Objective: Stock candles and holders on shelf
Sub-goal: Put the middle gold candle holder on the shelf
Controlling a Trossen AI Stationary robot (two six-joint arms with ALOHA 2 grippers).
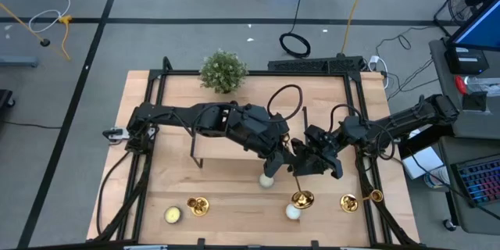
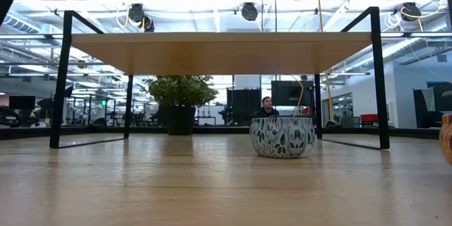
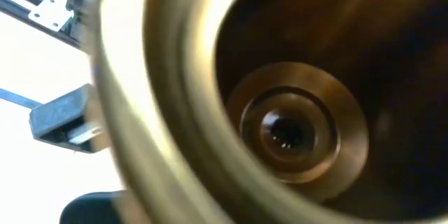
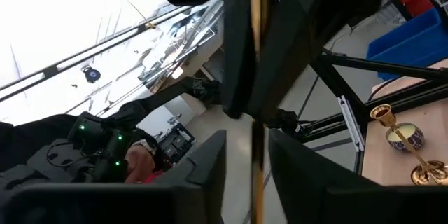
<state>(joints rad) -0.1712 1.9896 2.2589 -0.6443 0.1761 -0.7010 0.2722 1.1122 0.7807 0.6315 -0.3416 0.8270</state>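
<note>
Over the table's middle a gold holder (image 1: 298,181) hangs between my two grippers. Its thin stem slants toward the near edge and ends in a round gold part (image 1: 302,199). My left gripper (image 1: 279,160) is shut at the stem's far stretch, and a hollow gold end (image 3: 290,129) fills its wrist view. My right gripper (image 4: 246,175) is open, with one finger on each side of the stem (image 4: 256,168), small gaps showing. The shelf (image 2: 219,53) stands on black legs under both arms. One candle (image 1: 267,180) rests on the table below the left gripper, another (image 1: 293,212) near the front edge. My left gripper holds the holder, but the holder's hollow end hides the fingers in its own wrist view. In the right wrist view its dark fingers (image 4: 234,56) lie close on both sides of the stem (image 4: 256,42), along it. I cannot tell whether the holder's near end touches the table.
A second holder (image 1: 198,205) and a yellowish candle (image 1: 172,215) sit at the front left. A third holder (image 1: 361,200) stands upright at the front right. A green plant (image 1: 223,70) stands at the far edge. The table's black frame (image 1: 367,164) runs along its right side.
</note>
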